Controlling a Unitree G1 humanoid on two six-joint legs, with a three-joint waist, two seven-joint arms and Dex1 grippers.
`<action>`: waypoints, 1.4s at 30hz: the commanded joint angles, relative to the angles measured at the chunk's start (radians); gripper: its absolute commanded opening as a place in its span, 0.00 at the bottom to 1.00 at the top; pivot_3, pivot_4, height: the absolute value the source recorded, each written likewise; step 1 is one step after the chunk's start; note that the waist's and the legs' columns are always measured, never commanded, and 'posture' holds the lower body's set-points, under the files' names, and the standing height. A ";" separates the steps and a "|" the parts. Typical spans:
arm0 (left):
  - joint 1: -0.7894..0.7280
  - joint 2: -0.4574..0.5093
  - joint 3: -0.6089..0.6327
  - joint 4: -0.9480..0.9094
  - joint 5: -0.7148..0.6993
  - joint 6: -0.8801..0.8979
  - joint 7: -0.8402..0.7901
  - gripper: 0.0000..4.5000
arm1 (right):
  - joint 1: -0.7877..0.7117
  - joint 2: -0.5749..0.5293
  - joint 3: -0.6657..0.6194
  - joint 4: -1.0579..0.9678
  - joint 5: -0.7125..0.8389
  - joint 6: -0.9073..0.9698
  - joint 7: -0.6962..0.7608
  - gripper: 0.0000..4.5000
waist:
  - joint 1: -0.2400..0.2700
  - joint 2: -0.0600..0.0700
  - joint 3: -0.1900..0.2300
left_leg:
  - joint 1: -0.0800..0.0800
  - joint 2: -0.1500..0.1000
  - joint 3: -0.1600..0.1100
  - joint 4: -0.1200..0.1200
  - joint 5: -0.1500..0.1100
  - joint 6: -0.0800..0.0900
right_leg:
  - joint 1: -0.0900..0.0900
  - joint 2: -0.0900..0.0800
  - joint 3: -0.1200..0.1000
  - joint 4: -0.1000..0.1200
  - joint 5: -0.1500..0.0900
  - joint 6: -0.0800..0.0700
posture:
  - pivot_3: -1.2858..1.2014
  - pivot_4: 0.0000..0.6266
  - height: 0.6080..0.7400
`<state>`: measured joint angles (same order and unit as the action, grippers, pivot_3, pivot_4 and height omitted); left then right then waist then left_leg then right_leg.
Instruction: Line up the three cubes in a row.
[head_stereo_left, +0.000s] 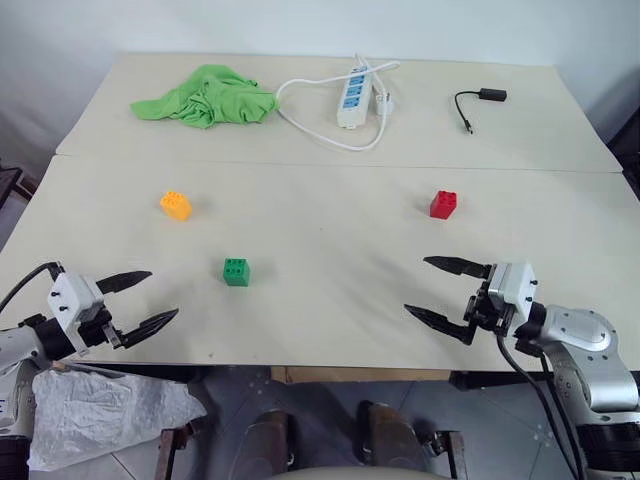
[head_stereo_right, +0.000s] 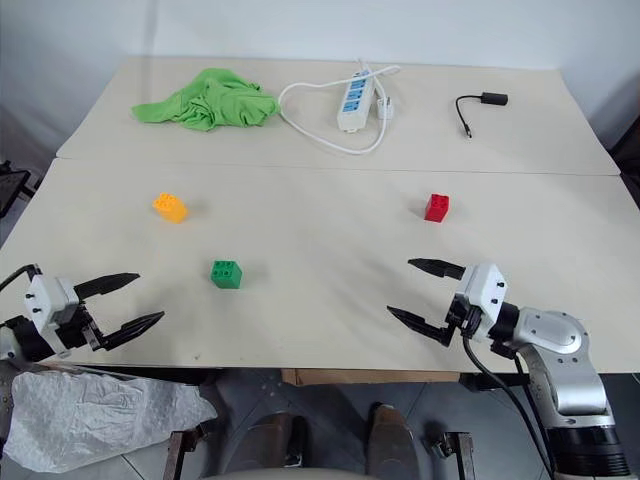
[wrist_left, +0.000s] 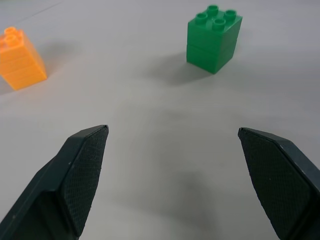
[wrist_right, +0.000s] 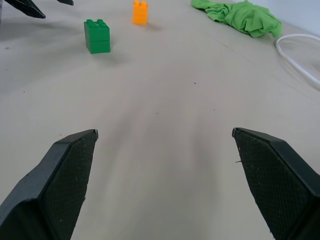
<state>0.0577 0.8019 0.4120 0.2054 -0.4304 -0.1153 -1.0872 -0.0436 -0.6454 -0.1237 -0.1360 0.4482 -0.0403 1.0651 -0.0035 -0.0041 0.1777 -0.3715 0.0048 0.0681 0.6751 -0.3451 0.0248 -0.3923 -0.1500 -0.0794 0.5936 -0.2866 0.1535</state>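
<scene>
Three studded cubes sit apart on the beige table. The orange-yellow cube is at the left, the green cube nearer the front and a little right of it, and the red cube on the right side. My left gripper hovers open at the front left edge, with the green cube and the orange-yellow cube ahead of it. At the front right my right gripper is open and empty, below the red cube, pointing left towards the green cube.
At the back of the table lie a crumpled green cloth, a white power strip with its looped cord, and a small black adapter with a short cable. A seam crosses the table behind the cubes. A crumpled plastic bag hangs below the front left edge.
</scene>
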 joint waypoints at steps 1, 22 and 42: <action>-0.006 -0.002 0.029 -0.015 -0.027 -0.004 -0.004 0.98 | -0.009 0.003 -0.023 -0.001 -0.001 -0.021 -0.013 1.00 | 0.000 0.000 0.000 | 0.000 0.000 0.000 0.000 0.000 0.000 | 0.000 0.000 0.000 0.000 0.000 0.000 | 0.52 0.24 1.00; -0.395 -0.171 -0.323 -0.309 -0.049 0.236 0.057 0.98 | -0.038 0.160 -0.212 -0.050 -0.064 0.252 -0.628 1.00 | -0.023 0.002 -0.001 | 0.000 -0.003 0.003 0.006 -0.001 -0.001 | 0.000 0.003 0.003 0.003 0.000 0.000 | 0.52 0.24 1.00; -0.378 -0.170 -0.314 -0.299 -0.024 0.205 0.049 0.98 | -0.643 0.324 -0.046 0.368 -0.243 0.610 -1.010 1.00 | -0.027 0.002 0.000 | -0.004 -0.001 0.001 0.007 -0.001 0.000 | -0.003 0.003 0.002 0.005 0.000 -0.001 | 0.52 0.24 1.00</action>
<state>-0.3172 0.6226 0.0700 -0.0680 -0.4597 0.1077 -1.0428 -0.6741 -0.3239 -0.1627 0.2308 0.2172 0.5997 0.0673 -0.0307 -0.0020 0.1773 -0.3758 0.0037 0.0688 0.6822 -0.3465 0.0247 -0.3956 -0.1474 -0.0776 0.5984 -0.2867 0.1526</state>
